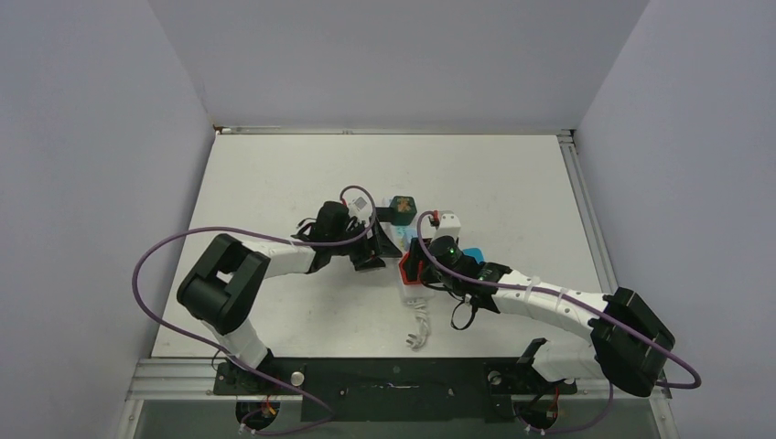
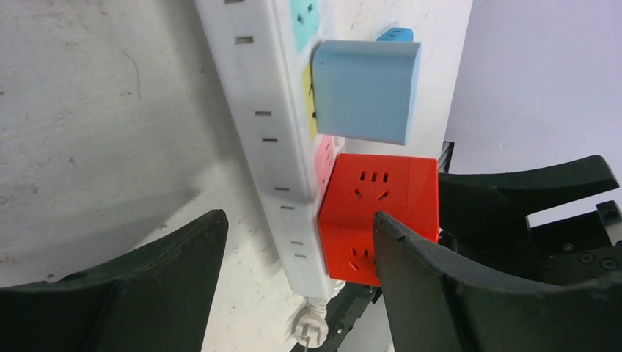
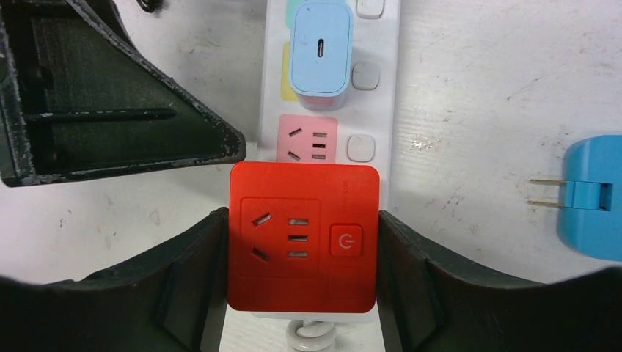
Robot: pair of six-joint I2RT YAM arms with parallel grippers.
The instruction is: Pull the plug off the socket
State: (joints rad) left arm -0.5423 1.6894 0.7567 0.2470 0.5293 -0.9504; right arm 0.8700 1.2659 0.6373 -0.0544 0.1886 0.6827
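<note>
The white power strip [image 1: 412, 298] lies on the table between both arms, its pastel outlets facing up [image 3: 381, 88]. A red cube plug [image 3: 301, 235] sits in the outlet nearest the cord end; it also shows in the top view [image 1: 411, 267] and the left wrist view [image 2: 378, 194]. My right gripper [image 3: 302, 257] is shut on the red cube, one finger on each side. My left gripper [image 2: 297, 249] is open and straddles the strip's cord end [image 2: 275, 125], its right finger beside the cube. A light blue charger [image 3: 320, 48] is plugged in two outlets further along.
A loose blue plug [image 3: 590, 198] with bare prongs lies right of the strip. A dark green cube [image 1: 401, 208] stands behind the left gripper. The strip's short coiled cord and plug [image 1: 419, 337] trail toward the near edge. Walls close in on three sides.
</note>
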